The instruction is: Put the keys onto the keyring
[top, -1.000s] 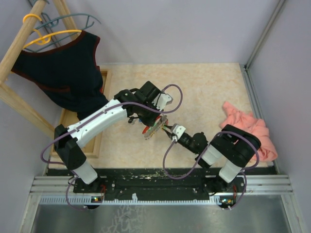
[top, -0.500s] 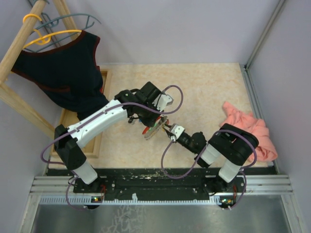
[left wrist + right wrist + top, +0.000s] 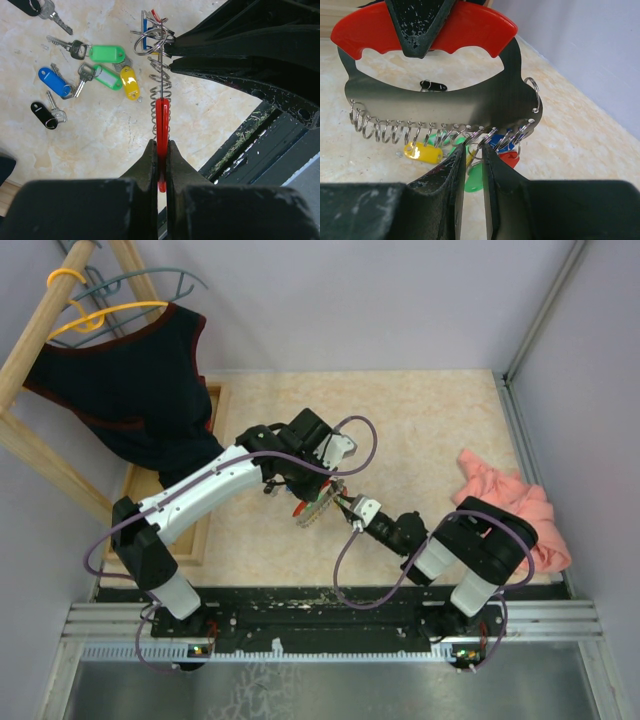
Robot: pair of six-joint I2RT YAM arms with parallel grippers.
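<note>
My left gripper [image 3: 161, 150] is shut on the red band of the keyring [image 3: 162, 117] and holds it upright above the table [image 3: 430, 430]. In the right wrist view the keyring [image 3: 445, 100] is a steel plate with a row of split rings under the red band. A blue key [image 3: 504, 140] and a red key [image 3: 511, 159] hang on it. My right gripper [image 3: 474, 150] is part open around the ring of a green key [image 3: 476, 181] at the row of rings. Loose keys lie below: green [image 3: 107, 52], yellow [image 3: 130, 82], blue [image 3: 52, 81], black [image 3: 42, 114].
A pink cloth [image 3: 510, 505] lies at the table's right edge. A wooden rack with a dark top [image 3: 130, 380] and hangers stands at the back left. A wooden tray [image 3: 205, 530] lies under the left arm. Another black key [image 3: 22, 4] lies further off.
My right gripper has barely moved. The left arm and the keyring have stayed put.
</note>
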